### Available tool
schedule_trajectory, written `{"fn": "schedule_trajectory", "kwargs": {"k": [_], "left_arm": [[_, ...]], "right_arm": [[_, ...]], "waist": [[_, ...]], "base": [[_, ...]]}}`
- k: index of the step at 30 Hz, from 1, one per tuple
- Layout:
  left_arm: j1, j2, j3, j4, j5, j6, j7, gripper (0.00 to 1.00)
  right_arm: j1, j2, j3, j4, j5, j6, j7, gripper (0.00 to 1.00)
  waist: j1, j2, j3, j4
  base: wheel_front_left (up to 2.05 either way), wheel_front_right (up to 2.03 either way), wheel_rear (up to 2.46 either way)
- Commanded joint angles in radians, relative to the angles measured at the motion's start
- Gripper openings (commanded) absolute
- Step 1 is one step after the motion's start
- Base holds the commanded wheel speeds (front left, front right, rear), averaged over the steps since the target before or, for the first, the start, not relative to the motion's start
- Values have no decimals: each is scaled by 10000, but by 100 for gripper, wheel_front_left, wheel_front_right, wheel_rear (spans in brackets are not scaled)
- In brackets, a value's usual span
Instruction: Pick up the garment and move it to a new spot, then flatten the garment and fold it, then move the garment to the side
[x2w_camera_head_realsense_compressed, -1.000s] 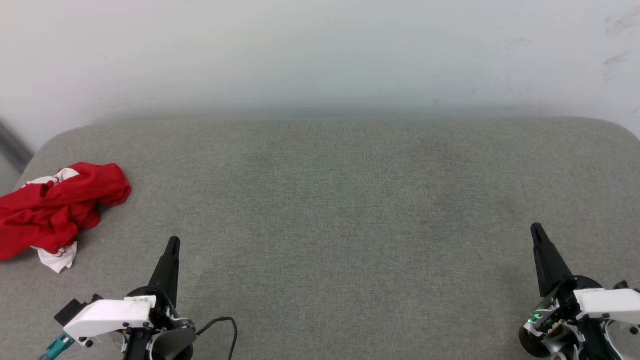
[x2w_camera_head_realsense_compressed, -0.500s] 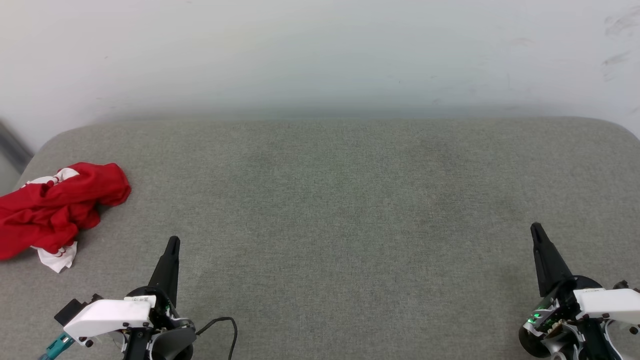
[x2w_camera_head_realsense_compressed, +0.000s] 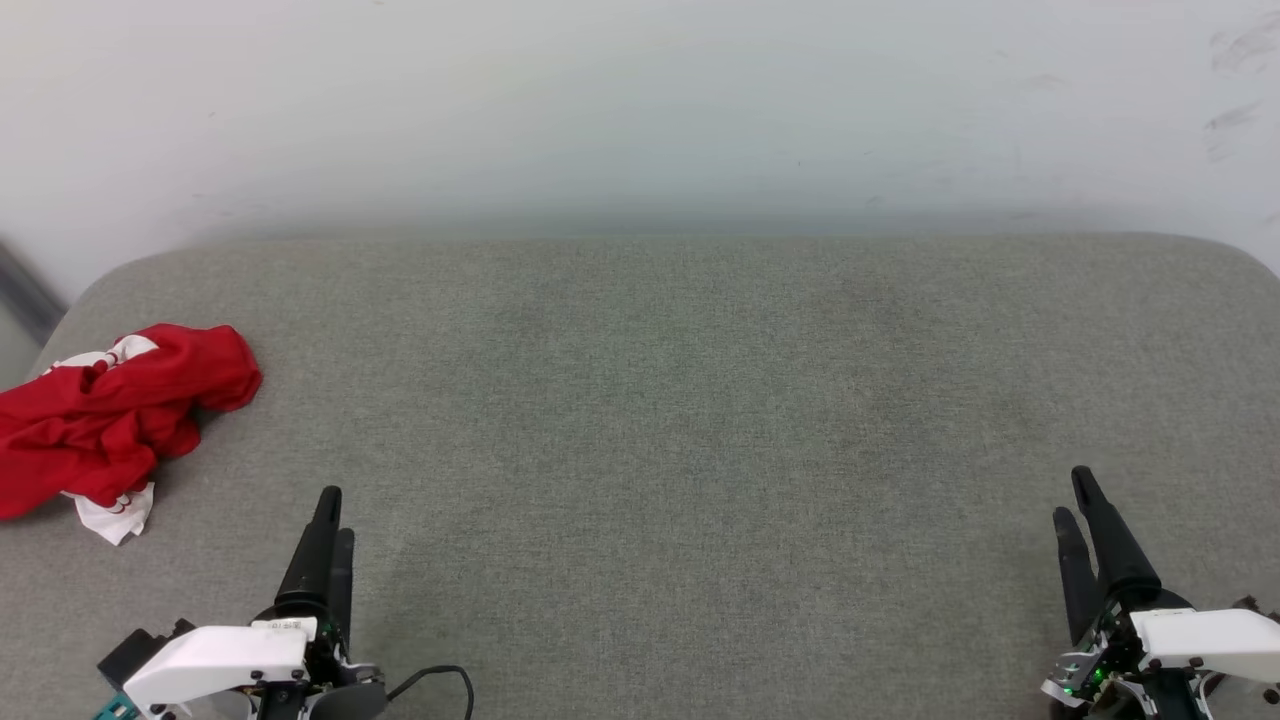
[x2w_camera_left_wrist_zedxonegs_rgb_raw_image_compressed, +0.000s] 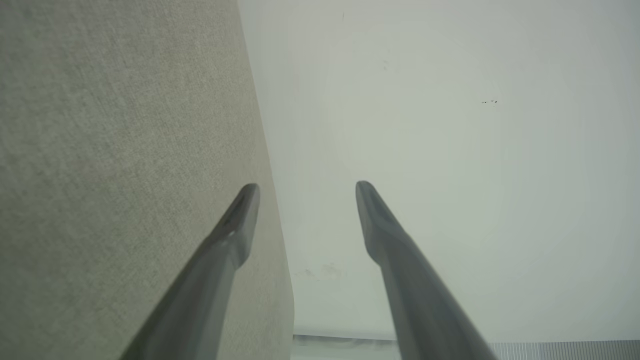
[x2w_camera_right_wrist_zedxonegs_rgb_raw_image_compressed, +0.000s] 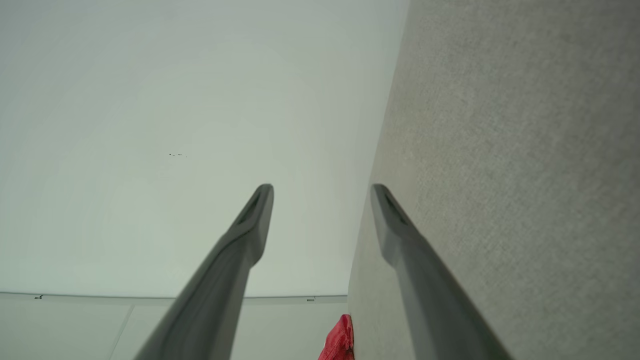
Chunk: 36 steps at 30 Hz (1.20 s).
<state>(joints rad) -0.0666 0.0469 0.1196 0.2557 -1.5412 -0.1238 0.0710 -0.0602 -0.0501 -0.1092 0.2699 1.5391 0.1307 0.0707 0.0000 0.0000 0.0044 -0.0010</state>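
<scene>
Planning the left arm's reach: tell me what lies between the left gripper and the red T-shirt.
In the head view, the stretch from the left gripper to the crumpled garment is bare grey upholstery.

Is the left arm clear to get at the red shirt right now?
Probably yes. The garment lies crumpled at the left edge of the cushion, forward and left of the left gripper, which is open; bare grey fabric lies between them.
</scene>
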Motion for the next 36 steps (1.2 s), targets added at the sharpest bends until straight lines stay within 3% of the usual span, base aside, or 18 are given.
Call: {"fn": "schedule_trajectory", "kwargs": {"k": [1,19,36], "left_arm": [[-126,24,89,-273,296,50,-94,100],[198,30,-611,-1512,4781,1475,-881,100],[510,247,-1281,-1824,7651,2345,-1495,100]], "right_arm": [[-136,-14,-42,-251,-329,2,-85,100],[182,-13,261,-1599,-4939,2,-870,100],[553,-12,501,-1729,-8122,1,-1486,100]], "waist": [[0,0,3,1],[0,0,28,9],[0,0,22,33]], "base": [[0,0,0],[0,0,0],[0,0,0]]}}
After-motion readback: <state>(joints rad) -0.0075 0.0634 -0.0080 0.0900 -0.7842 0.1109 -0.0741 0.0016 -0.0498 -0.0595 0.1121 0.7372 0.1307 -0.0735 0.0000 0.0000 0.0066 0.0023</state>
